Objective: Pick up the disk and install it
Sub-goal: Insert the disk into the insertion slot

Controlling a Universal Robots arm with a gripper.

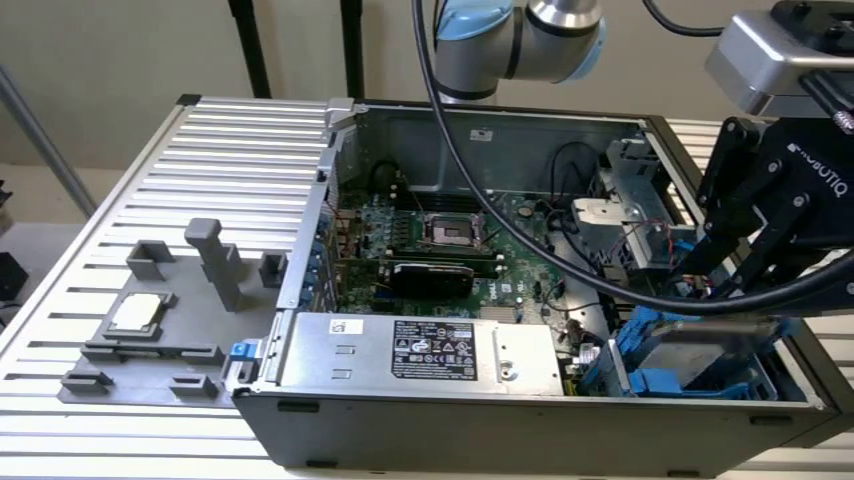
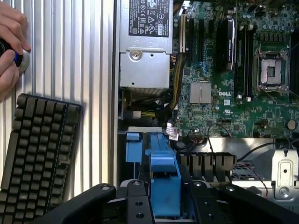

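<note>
The gripper (image 1: 731, 295) hangs over the near corner of the open computer case (image 1: 534, 425), on the exterior view's right. Its jaws are clenched on the blue side rails of the disk (image 1: 705, 352). The disk is at the mouth of the drive bay there, just right of the silver power supply (image 1: 414, 350). Outside the case, a black keyboard (image 2: 37, 154) lies on the slatted table (image 2: 93, 70), with a person's hand (image 2: 10, 46) near it.

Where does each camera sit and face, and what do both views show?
Exterior view: off the robot, high, looking down into the open computer case; arm and gripper show.
Wrist view: on the wrist, looking down past the gripper onto the disk; a person's hand shows.
Shared: gripper, disk, motherboard, power supply.
</note>
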